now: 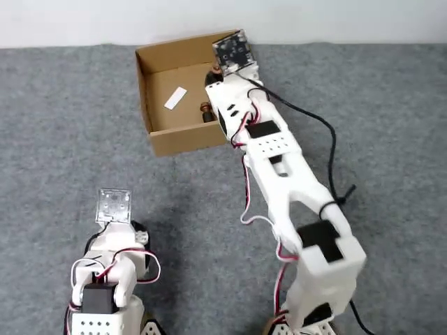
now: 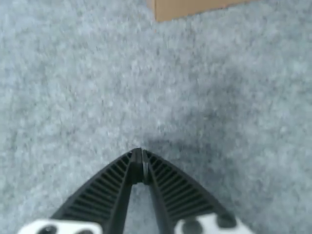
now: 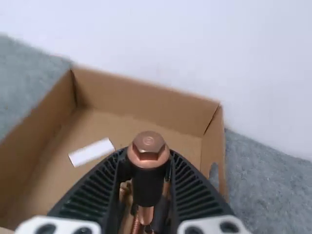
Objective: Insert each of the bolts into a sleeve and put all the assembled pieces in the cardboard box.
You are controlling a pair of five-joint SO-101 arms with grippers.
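The right gripper [image 3: 146, 157] hangs over the open cardboard box [image 1: 144, 91], its black ribbed fingers [image 3: 92, 192] clamped on one assembled piece. The piece is a bolt [image 3: 148, 146] with a coppery hexagonal head, bright and slightly domed on top. It sits in a dark, smooth, cylindrical sleeve [image 3: 146, 183]. A stretch of copper thread pokes out past the sleeve's far end, deep between the fingers. The piece lies along the gripper's midline, head outward, above the box floor.

From overhead, the right arm [image 1: 279, 160] stretches across the grey carpeted table [image 1: 70, 125] to the box's right wall. A small copper-and-dark piece [image 1: 207, 112] shows just beside its tip, inside the box, though I can't tell if that is the held one or another lying on the floor. A white slip [image 1: 175, 98] lies flat on the box floor, apart from it.

The left gripper [image 2: 141, 163] is closed on nothing – fingertips pressed together above bare carpet, well back from the box, with a box corner at the edge of its wrist view.
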